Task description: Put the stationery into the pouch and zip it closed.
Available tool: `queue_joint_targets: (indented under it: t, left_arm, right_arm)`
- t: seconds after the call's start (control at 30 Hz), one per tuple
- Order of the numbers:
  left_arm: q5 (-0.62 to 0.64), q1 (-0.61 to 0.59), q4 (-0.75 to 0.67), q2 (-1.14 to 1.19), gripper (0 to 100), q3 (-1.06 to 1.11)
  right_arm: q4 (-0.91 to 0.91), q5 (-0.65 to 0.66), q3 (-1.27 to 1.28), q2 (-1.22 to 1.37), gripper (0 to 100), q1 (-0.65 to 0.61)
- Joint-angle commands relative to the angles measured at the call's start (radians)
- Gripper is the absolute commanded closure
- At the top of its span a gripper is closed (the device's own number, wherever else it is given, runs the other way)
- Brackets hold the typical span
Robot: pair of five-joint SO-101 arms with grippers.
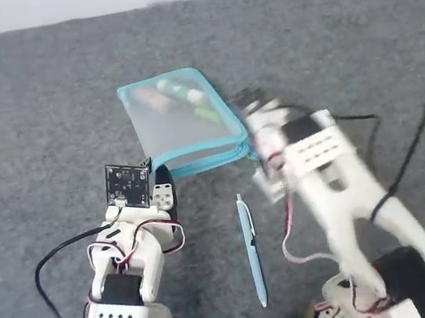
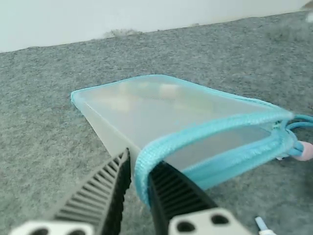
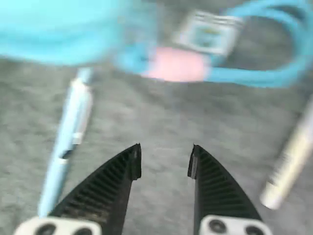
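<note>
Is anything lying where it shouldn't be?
Yes. A light blue pen lies outside the pouch, between the two arms. What looks like a white marker lies loose near the right gripper. Both belong inside.

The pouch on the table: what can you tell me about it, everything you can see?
The pouch is a flat, see-through case, plastic by the look, edged in turquoise fabric. It lies on the grey table, with coloured items showing inside. The left gripper pinches its near edge at one corner. At the other near corner a pink tab and a blue cord loop stick out.
</note>
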Motion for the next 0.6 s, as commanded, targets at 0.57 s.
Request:
queue_joint_targets:
  t: [0.57]
  left_arm:
    - [-0.011,-0.006,-0.028,0.005,99,-0.027]
  right_arm:
    - [-0.229,-0.253,0.018,0.220,85.6,-0.255]
